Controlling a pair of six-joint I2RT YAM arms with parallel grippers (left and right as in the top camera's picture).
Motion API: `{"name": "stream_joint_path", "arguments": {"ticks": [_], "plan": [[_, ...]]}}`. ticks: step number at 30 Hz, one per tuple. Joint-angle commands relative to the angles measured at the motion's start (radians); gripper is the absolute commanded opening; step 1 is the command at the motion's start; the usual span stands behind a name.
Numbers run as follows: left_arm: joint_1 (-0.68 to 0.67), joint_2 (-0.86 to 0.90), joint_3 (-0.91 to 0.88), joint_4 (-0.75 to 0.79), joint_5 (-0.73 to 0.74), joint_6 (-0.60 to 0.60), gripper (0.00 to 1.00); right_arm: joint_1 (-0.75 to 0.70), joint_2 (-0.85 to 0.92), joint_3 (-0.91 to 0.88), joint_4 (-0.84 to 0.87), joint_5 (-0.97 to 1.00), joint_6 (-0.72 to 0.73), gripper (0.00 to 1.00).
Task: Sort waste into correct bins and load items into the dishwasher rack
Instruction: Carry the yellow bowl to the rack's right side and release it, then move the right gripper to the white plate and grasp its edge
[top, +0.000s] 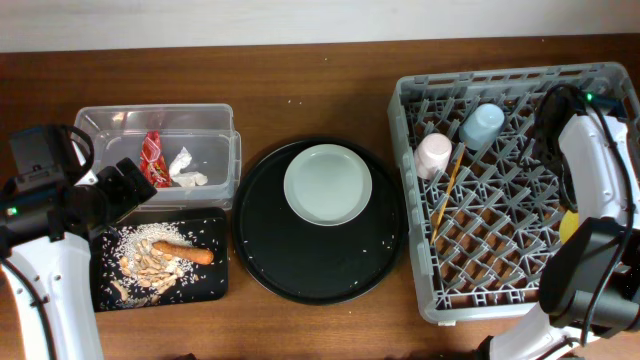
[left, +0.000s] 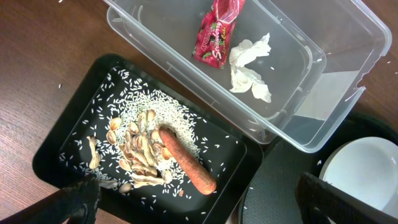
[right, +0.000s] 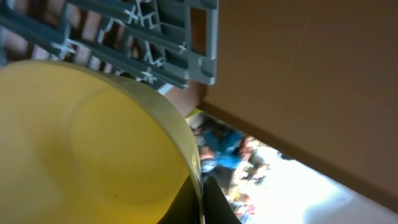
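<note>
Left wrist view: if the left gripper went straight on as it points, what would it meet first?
Probably the black tray, near its right corner beside the lower tip of the sausage stick. The left gripper is open, its fingers straddling that spot, though depth is unclear.

two cups: one light blue cup (top: 482, 124) and one pale pink cup (top: 433, 154). one pale plate (top: 327, 184), one yellow bowl (right: 81, 149), one grey rack (top: 408, 200). two black trays: one round tray (top: 270, 262), one small rectangular tray (top: 214, 282). one clear tub (top: 150, 111). one red wrapper (top: 153, 160), one crumpled paper (top: 186, 170), one sausage stick (top: 185, 252), one heap of scraps (top: 148, 266).
</note>
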Motion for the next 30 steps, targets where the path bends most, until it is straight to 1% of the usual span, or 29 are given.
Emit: {"name": "stream_joint_path", "arguments": {"ticks": [1, 8, 10, 13, 17, 20, 22, 24, 26, 29, 30], "plan": [[-0.003, 0.000, -0.005, -0.001, 0.003, 0.001, 0.99, 0.009, 0.007, 0.000, -0.018, 0.088, -0.201, 0.04], [-0.003, 0.000, -0.005, -0.001, 0.004, 0.001, 0.99, 0.009, 0.009, 0.000, 0.045, 0.080, -0.201, 0.04], [-0.003, 0.000, -0.005, -0.001, 0.003, 0.001, 0.99, 0.009, 0.031, 0.000, 0.052, 0.096, -0.243, 0.04], [-0.003, 0.000, -0.005, -0.001, 0.003, 0.001, 0.99, 0.010, 0.079, 0.000, 0.067, 0.126, -0.246, 0.04], [-0.003, 0.000, -0.005, -0.001, 0.004, 0.001, 0.99, 0.043, 0.121, 0.000, 0.095, 0.132, -0.246, 0.04], [-0.003, 0.000, -0.005, -0.001, 0.003, 0.001, 0.99, 0.102, 0.121, 0.000, 0.106, 0.132, -0.246, 0.04], [-0.003, 0.000, -0.005, -0.001, 0.003, 0.001, 0.99, 0.143, 0.121, 0.000, 0.106, 0.113, -0.246, 0.16], [-0.003, 0.000, -0.005, -0.001, 0.004, 0.001, 0.99, 0.191, 0.121, 0.000, 0.105, 0.075, -0.246, 0.39], [-0.003, 0.000, -0.005, -0.001, 0.004, 0.001, 0.99, 0.230, 0.121, 0.000, 0.105, 0.063, -0.245, 0.52], [-0.003, 0.000, -0.005, -0.001, 0.003, 0.001, 0.99, 0.291, 0.121, 0.000, 0.106, -0.023, -0.246, 0.91], [-0.003, 0.000, -0.005, -0.001, 0.004, 0.001, 0.99, 0.309, 0.121, 0.000, 0.107, -0.055, -0.246, 0.98]]}}
